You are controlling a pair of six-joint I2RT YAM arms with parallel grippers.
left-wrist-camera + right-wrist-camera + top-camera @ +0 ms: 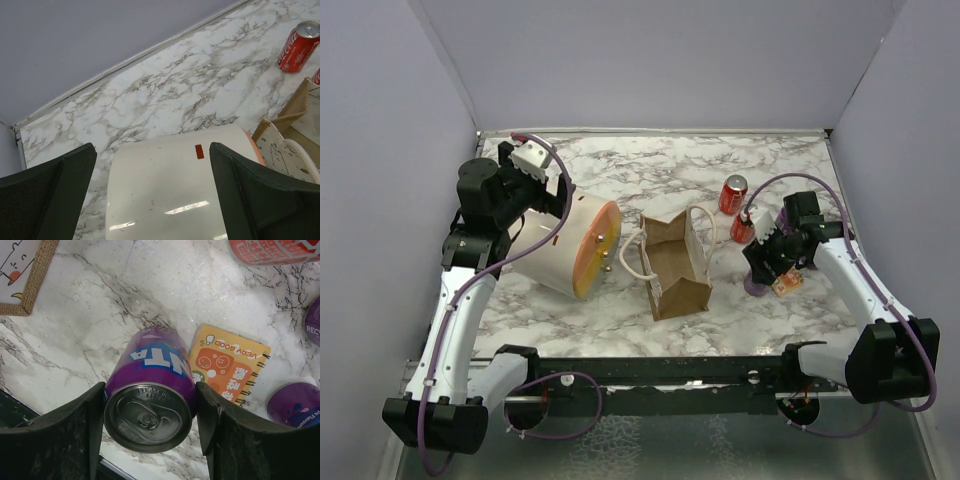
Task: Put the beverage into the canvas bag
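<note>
Right jaws seemingly gripping purple can [150,390], marble table [650,165], grey walls [650,60]

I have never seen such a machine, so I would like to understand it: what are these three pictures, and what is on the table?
These are two robot arms on a marble table. One camera looks from above; the other two sit on the wrists, so you see each arm's own fingers. In the middle stands the canvas bag, open. The right gripper is closed on a purple can. The left gripper is open above a cream cylinder. A red can and an orange notebook are nearby.
</note>
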